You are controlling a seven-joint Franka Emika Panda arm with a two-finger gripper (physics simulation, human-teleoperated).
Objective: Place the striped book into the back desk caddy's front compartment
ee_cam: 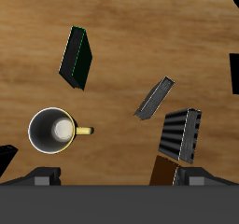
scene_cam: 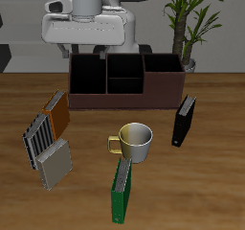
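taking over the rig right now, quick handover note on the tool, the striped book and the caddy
Tool: high above the table, holding nothing; open.
Thin black-and-grey striped book: on the wooden table, between the orange-brown book and the plain grey book.
Dark reddish-brown desk caddy: at the table's back; its small front middle cell is empty.
Done: nothing.
Left: grasp the book, carry it, place it.

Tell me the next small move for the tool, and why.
Probably bring the tool over the striped book and lower toward it. The book lies untouched on the table between the orange-brown book and the plain grey book, while the back desk caddy waits with nothing in its front compartment.
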